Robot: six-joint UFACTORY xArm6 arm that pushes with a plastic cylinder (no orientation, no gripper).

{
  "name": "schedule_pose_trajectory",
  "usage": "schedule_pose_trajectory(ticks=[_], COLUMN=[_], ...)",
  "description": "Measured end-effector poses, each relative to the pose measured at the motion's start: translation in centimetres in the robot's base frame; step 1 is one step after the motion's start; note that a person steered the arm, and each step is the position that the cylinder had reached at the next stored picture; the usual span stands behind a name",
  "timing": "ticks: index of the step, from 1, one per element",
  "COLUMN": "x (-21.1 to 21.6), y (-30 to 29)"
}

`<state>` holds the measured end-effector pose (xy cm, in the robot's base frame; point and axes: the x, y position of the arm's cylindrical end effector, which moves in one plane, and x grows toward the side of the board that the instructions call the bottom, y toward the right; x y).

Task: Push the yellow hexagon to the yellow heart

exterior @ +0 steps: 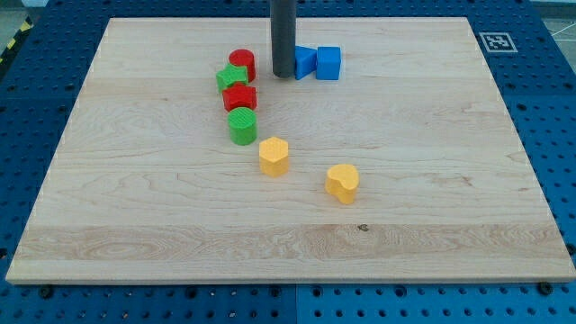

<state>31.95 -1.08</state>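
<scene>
No pincer on this rig, so nothing to report as wide, narrow or holding: just the rod. My tip [283, 76] sat near the view's top of the tabletop [432, 207], just beside the blue blocks: the partly hidden blue one [305, 61], shape unclear, looked touching or nearly touching the rod, with the blue cube [328, 63] on its right.

Yellow hexagon [274, 155] was mid-board, well below my tip. Yellow heart [342, 183] lay near it, toward the view's lower right, with a clear gap between them.

The red cylinder [242, 63], green star [232, 78], red block [239, 97] and green cylinder [242, 125] formed a column down the left; the green cylinder was just beside the hexagon's upper left.

Judgement: push not started. Tip was far from the target. It would need to get to the hexagon's upper-left side to drive it toward the heart, but the green cylinder crowded that spot, so there was some risk of clipping it.
</scene>
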Motion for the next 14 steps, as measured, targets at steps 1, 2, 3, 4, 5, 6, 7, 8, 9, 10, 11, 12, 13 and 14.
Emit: schedule_pose_trajectory(ticks=[1,2,3,4,5,6,7,8,9,10,11,12,13,14], x=[0.6,2.8,7.8,10.5,12.5,14.1,14.5,14.6,14.7,14.8,15.4,16.5,18.5,21.2], y=[0.2,0.3,0.3,0.3,0.3,0.3,-0.3,-1.7,-2.4,-3.2,-4.0,-5.0,-6.1,-6.2])
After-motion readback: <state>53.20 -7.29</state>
